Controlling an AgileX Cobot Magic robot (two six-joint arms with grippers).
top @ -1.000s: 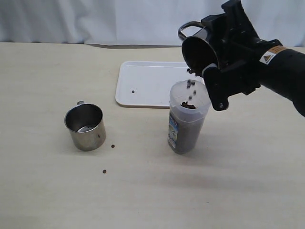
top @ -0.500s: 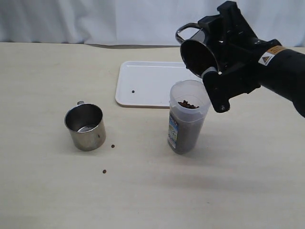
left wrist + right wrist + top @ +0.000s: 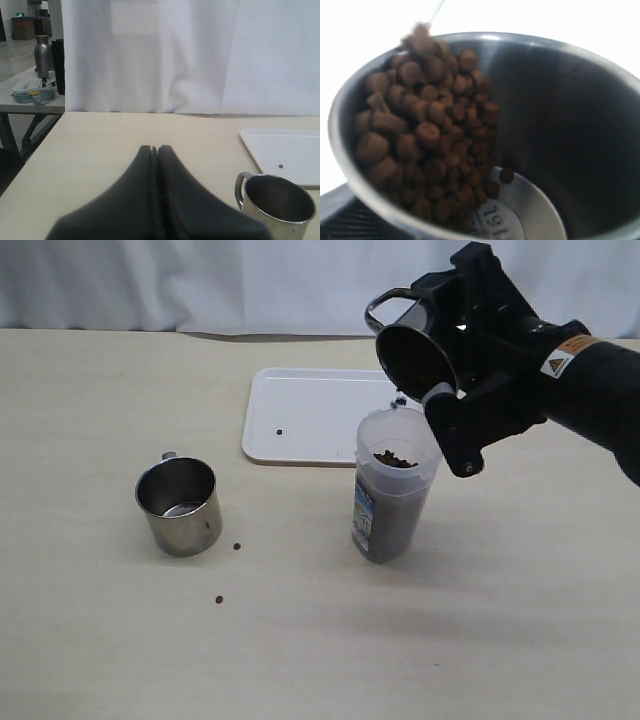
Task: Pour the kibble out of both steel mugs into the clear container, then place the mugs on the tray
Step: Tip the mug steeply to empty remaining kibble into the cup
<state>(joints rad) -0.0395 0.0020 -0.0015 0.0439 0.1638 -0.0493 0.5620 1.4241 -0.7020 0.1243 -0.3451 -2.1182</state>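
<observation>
A pale beige table [image 3: 300, 650] fills the exterior view, matte and faintly streaked; a white curtain [image 3: 200, 285] hangs in folds along its far edge. Taking the clear container [image 3: 390, 502] as the dial's centre, the tray [image 3: 310, 410] lies flat at 11 o'clock, near it but apart; the standing mug [image 3: 180, 506] sits upright at 9 o'clock, well apart, its bare steel bottom showing. Two loose pellets [image 3: 237, 546] lie on the table just beside that mug at its 4 and 5 o'clock; another rests on the tray. The container stands upright, with only some kibble [image 3: 395, 458] low inside it. At 12 o'clock above it the right gripper [image 3: 455, 360] has its jaws spread wide and clamped on the held mug [image 3: 415, 355]; this mug is tipped steeply, mouth toward the container, and the right wrist view shows pellets heaped at its lip. The left gripper [image 3: 154, 150] has its fingers pressed together on nothing, well above the table, outside the exterior view. Past the table's end stands a side table [image 3: 35, 102] carrying a metal bottle [image 3: 43, 48]; grey floor lies behind.
</observation>
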